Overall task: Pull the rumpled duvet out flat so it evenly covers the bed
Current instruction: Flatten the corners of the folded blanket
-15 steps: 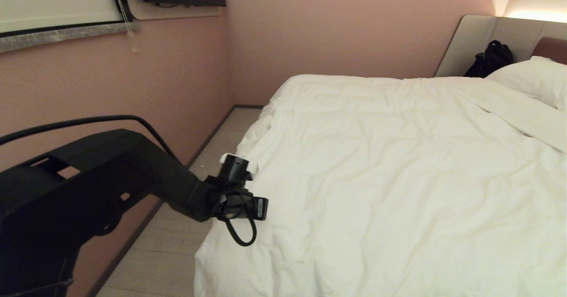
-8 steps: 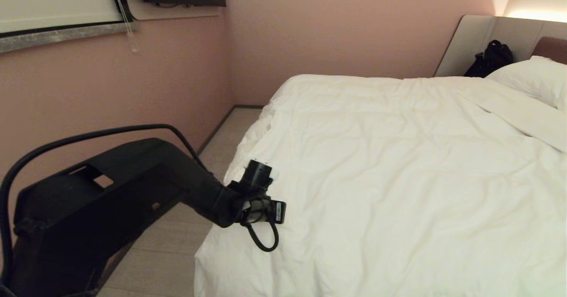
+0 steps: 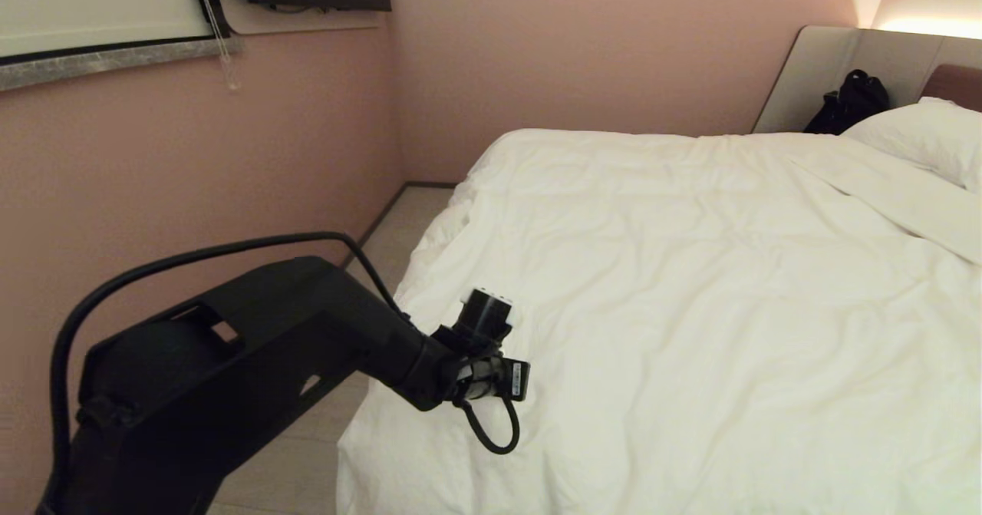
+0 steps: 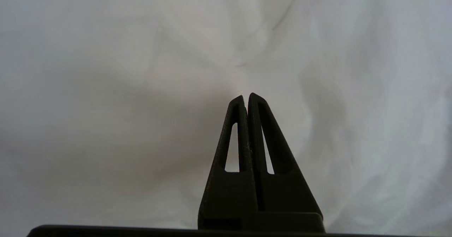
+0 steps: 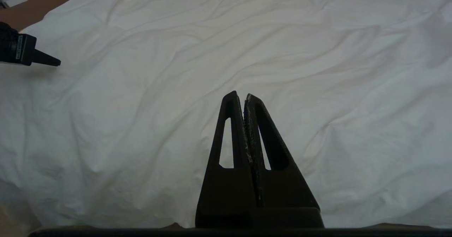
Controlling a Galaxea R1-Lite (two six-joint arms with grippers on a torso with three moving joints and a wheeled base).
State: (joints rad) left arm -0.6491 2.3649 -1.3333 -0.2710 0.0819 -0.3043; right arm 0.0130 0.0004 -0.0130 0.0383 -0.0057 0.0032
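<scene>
The white duvet [image 3: 690, 285] lies spread and wrinkled over the bed, whose brown headboard [image 3: 955, 84] shows at the far right. The duvet hangs over the near left corner. My left arm reaches from the left, and its wrist [image 3: 479, 342] is over the duvet just inside that left edge. In the left wrist view the left gripper [image 4: 246, 96] is shut and empty, pointing at the duvet [image 4: 141, 71] close below. My right gripper [image 5: 240, 95] is shut with nothing in it, above the duvet [image 5: 317, 53]; it is outside the head view.
A white pillow [image 3: 921, 135] lies at the head end, with a black bag [image 3: 848, 104] against the beige surround panel [image 3: 813, 70]. A narrow strip of floor [image 3: 307, 430] runs between the bed and the pink wall [image 3: 192, 154].
My left arm has swung to the right, from the bed's left edge to over the duvet. Its gripper has stayed shut. The duvet has not moved.
</scene>
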